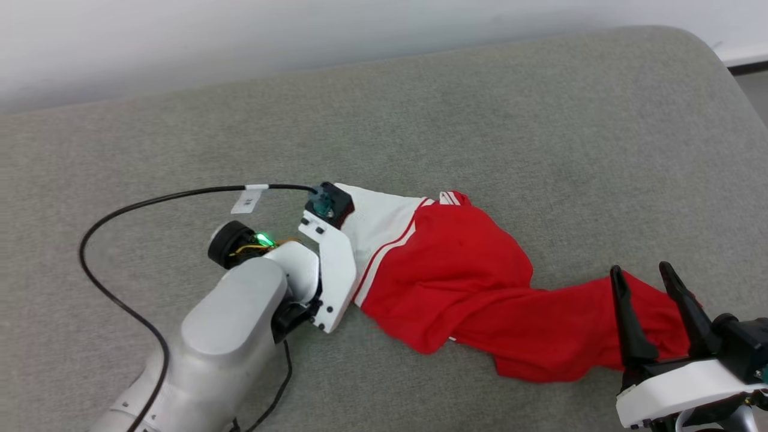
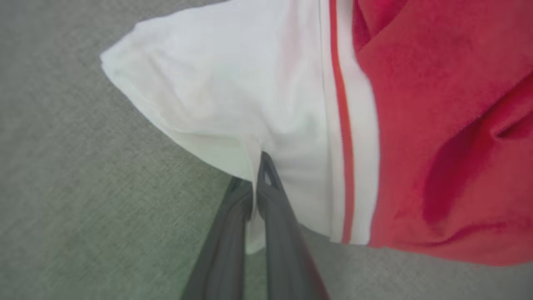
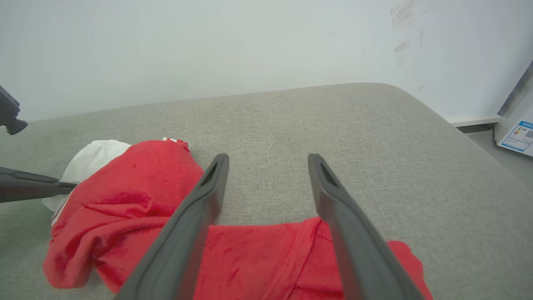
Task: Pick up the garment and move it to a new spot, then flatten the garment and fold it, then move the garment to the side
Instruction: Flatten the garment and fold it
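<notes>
Across the wide grey cushion (image 1: 420,108), backed by a pale wall (image 3: 208,41), the garment (image 1: 456,270) is spread in a crumpled, twisted band. It runs from near the middle of the cushion toward the lower right of the head view. Its red body is bunched in folds, and its white sleeve (image 2: 233,83), edged with red-and-white striped trim, is turned toward the left arm (image 1: 234,318). That arm is laid low over the cushion at the lower left. The left jaws are clenched on a pinched fold of the white sleeve, the two dark fingers (image 2: 275,216) being pressed together with cloth between them. The right jaws are held released over the red far end of the garment, their fingers (image 3: 195,216) set well apart; whether cloth is touched cannot be told. A black cable (image 1: 120,210) is looped on the cushion beside the left arm, and a small white label (image 1: 247,201) is fixed to it.
</notes>
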Controlling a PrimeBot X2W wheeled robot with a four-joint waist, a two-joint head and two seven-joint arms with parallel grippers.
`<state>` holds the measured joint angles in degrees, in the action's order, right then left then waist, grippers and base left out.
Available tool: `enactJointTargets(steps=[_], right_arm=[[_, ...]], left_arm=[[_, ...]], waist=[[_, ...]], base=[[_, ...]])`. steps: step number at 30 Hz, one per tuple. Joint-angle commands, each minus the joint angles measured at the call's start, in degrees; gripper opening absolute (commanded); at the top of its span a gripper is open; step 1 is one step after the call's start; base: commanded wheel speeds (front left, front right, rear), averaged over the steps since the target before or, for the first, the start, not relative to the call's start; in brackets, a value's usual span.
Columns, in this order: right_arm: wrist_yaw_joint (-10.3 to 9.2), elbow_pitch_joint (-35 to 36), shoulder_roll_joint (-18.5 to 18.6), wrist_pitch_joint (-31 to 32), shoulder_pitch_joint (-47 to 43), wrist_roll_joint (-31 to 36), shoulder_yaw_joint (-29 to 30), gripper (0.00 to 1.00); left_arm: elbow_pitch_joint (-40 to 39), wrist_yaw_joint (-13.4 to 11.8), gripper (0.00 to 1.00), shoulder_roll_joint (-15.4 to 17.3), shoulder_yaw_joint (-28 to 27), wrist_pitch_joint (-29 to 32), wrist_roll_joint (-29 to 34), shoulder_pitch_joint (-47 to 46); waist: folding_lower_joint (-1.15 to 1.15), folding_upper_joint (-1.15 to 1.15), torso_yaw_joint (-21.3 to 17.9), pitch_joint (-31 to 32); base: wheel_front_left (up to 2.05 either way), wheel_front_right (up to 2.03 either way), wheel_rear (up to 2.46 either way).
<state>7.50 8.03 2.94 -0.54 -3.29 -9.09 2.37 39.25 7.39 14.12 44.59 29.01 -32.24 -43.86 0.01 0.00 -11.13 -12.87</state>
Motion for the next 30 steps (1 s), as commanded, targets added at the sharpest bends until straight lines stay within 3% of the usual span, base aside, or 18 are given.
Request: enactJointTargets(steps=[1, 5, 11, 16, 21, 22, 23, 25, 30], right_arm=[[-0.02, -0.2, -0.1, -0.1, 0.5, -0.2, 0.1, 1.00], [-0.02, -0.6, -0.1, 0.2, -0.3, 0.2, 0.9, 1.00], [-0.02, -0.8, -0.1, 0.9, -1.6, 0.0, 2.7, 1.00], [-0.02, -0.7, -0.1, 1.4, -2.6, 0.0, 3.2, 1.00], [-0.02, -0.8, -0.1, 1.8, -3.6, -0.6, 3.6, 1.00], [-0.02, -0.9, -0.1, 1.9, -3.8, -0.6, 3.7, 1.00], [-0.02, -0.8, -0.1, 1.9, -4.0, -0.6, 3.7, 1.00], [-0.02, -0.9, -0.1, 2.0, -4.4, -0.4, 3.5, 1.00], [-0.02, -0.5, -0.1, 2.9, -4.7, 0.1, 3.6, 1.00]], left_arm=[[0.0, -0.7, 0.00, 1.2, -0.4, -2.0, 0.7, 0.2], [-2.8, -2.6, 0.00, 2.4, -1.7, -7.3, 1.5, 0.6], [-11.2, -7.2, 0.00, 7.1, -4.3, -10.7, 0.4, 7.8], [-19.0, -13.4, 0.00, 12.3, -8.3, -11.1, -3.1, 19.5], [-24.6, -19.7, 0.00, 14.7, -12.2, -12.2, -8.1, 32.8], [-25.3, -20.5, 0.06, 14.5, -12.8, -12.3, -9.1, 34.8], [-25.9, -21.3, 0.26, 14.5, -13.2, -12.6, -9.7, 36.6], [-26.8, -22.6, 1.00, 14.0, -14.0, -13.7, -10.5, 39.1], [-28.9, -24.1, 1.00, 13.1, -15.4, -20.1, -9.1, 40.5]], waist=[[-0.01, 0.00, 1.3, 1.3], [-0.01, 0.00, 4.3, 3.9], [-0.01, 0.00, 9.5, 7.4], [-0.01, 0.00, 12.1, 9.5], [-0.01, 0.00, 13.3, 11.0], [-0.01, 0.00, 13.5, 11.3], [-0.01, 0.00, 13.5, 11.5], [-0.01, 0.00, 13.6, 12.1], [-0.01, 0.00, 13.4, 13.3]], base=[[0.00, 0.00, 0.00], [0.00, 0.00, 0.00], [0.00, 0.00, 0.00], [0.00, 0.00, 0.00], [0.00, 0.00, 0.00], [0.00, 0.00, 0.00], [0.00, 0.00, 0.00], [0.00, 0.00, 0.00], [0.00, 0.00, 0.00]])
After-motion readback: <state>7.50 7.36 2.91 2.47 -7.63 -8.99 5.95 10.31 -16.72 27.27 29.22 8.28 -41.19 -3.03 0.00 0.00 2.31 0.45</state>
